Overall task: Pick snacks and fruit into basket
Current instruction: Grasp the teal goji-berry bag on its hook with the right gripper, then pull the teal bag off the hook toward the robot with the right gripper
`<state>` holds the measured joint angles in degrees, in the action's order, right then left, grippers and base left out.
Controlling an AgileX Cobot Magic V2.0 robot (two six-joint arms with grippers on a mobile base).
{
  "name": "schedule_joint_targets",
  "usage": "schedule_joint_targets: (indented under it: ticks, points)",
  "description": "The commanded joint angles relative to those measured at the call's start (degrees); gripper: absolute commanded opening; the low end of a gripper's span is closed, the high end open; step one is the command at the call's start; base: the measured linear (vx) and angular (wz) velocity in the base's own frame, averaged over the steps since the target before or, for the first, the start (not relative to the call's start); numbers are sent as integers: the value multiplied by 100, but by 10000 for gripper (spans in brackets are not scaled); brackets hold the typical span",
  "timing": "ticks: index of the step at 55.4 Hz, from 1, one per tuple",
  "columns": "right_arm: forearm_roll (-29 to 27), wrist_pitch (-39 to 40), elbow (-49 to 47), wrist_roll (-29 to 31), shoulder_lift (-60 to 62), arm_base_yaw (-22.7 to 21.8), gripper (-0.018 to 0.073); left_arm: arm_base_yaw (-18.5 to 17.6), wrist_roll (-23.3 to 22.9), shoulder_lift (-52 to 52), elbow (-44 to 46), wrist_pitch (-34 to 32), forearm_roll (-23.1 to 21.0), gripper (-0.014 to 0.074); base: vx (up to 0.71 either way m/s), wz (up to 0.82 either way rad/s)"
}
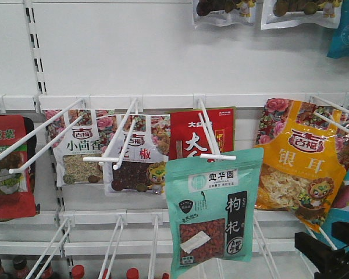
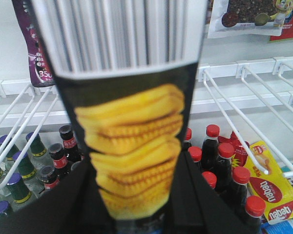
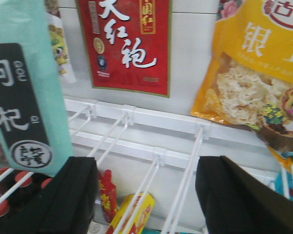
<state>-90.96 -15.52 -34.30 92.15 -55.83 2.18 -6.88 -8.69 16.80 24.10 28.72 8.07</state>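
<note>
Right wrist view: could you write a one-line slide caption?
Open jaws at the mint pouch's lower edge; red pouch and yellow pouch behind.

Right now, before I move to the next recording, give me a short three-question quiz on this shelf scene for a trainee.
1. True or false: the right claw is shut on the mint-green pouch.
2. Where on its hook does the mint-green pouch hang? A) at the front tip B) against the back wall C) off the hook, lying on the bottles
3. Fill in: the left claw grips a black tube picturing stacked yellow ____.

Key: 1 false, its jaws stand wide apart beside the pouch. 2 A. 3 chips.
</note>
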Motion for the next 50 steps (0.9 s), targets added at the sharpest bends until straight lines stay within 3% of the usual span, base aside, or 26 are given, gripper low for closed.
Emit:
schedule_joint_targets:
  ticks: [1, 14, 32, 42, 50]
  points:
    - [-416, -22, -170, 520, 9, -23, 503, -4, -41, 36, 207, -573, 43, 17, 0, 0]
    - [-526, -1424, -188, 603, -576, -102, 503, -4, -41, 36, 207, -573, 43, 17, 0, 0]
    - [-564, -3618, -785, 899, -1603, -827, 503, -4, -41, 36, 207, -573, 43, 17, 0, 0]
    - [-102, -4351, -1274, 700, -2143, -874, 503, -4, -41, 36, 207, -573, 43, 17, 0, 0]
    - [26, -4444, -1528, 567, -2359, -874, 507, -4, -41, 36, 207, -573, 43, 17, 0, 0]
